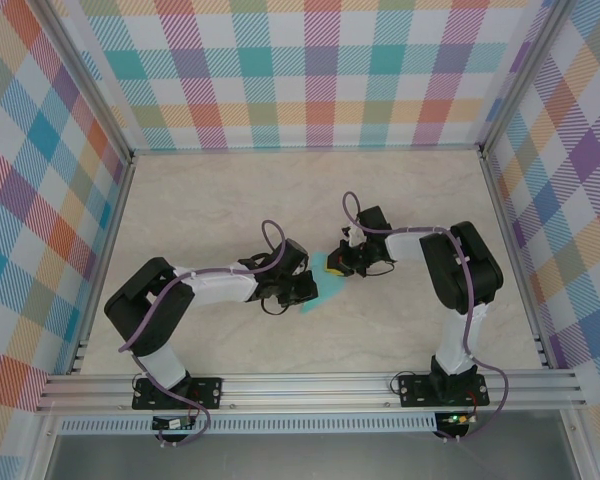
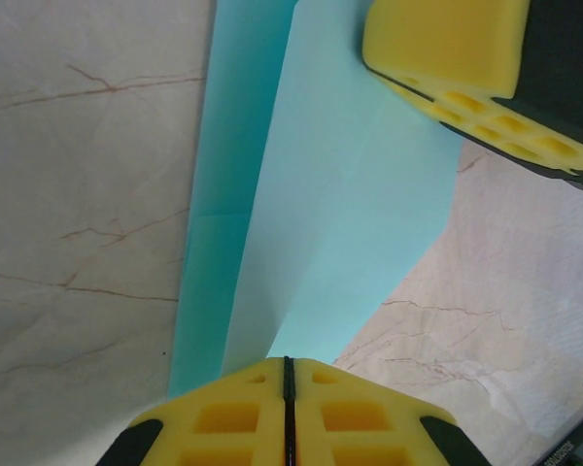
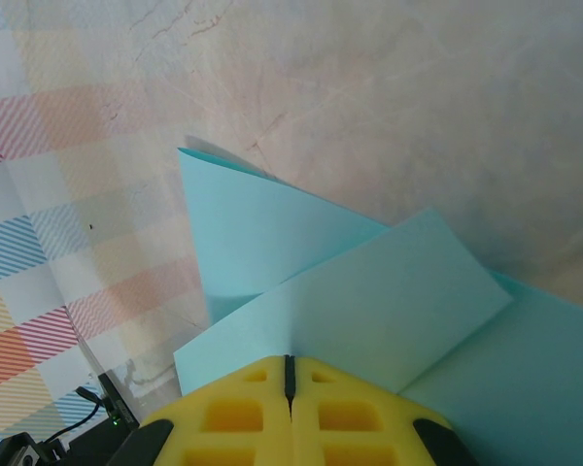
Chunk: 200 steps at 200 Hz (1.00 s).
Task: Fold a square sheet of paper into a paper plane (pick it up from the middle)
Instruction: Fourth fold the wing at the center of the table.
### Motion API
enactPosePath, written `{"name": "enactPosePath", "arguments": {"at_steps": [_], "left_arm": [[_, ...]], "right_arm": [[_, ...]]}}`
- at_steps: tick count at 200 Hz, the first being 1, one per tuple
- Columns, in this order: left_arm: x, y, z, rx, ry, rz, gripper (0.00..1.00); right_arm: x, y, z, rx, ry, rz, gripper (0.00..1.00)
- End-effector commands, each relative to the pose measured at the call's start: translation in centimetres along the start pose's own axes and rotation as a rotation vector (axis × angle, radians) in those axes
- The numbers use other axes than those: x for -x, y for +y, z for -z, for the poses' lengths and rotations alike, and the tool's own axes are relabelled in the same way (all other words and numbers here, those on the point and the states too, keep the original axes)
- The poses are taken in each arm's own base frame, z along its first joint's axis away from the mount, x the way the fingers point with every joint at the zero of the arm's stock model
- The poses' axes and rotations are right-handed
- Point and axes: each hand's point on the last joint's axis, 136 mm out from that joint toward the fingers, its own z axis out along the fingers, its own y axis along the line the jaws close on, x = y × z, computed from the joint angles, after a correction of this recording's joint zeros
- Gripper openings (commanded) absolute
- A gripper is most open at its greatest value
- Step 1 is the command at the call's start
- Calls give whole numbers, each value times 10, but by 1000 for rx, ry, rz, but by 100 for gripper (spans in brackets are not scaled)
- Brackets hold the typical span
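Both hands (image 2: 287,363) (image 3: 289,361) pinch ends of sheet (image 2: 340,194).

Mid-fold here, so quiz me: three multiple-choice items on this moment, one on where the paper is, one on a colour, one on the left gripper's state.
1. Where is the turquoise paper?
A. against the far wall
B. between the two grippers
C. on the near rail

2. What colour are the finger pads?
A. red
B. white
C. yellow

3. How is the left gripper?
A. shut on the paper
B. wide open above it
C. shut, well away from it

Answers:
1 B: the top view shows it between the left gripper and the right gripper.
2 C: both wrist views show yellow pads.
3 A: its pads meet, with the paper's edge pinched between them.
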Motion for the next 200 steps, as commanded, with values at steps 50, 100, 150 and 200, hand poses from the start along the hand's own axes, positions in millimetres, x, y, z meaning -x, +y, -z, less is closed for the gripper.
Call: {"name": "enactPosePath", "arguments": {"at_steps": [50,100,150,200], "left_arm": [[-10,16,-9,58,27,30,8],[-13,24,-11,83,30,41,7],[-17,34,-13,112,34,49,7],[-22,41,-17,123,50,62,5]], "right_arm": [[-17,-59,-17,-193,37,-114,0],[-18,-61,-17,-199,40,-118,0],[-20,-64,-19,-206,49,-125,0],[-21,-67,-20,-217,54,-134,0]]}}
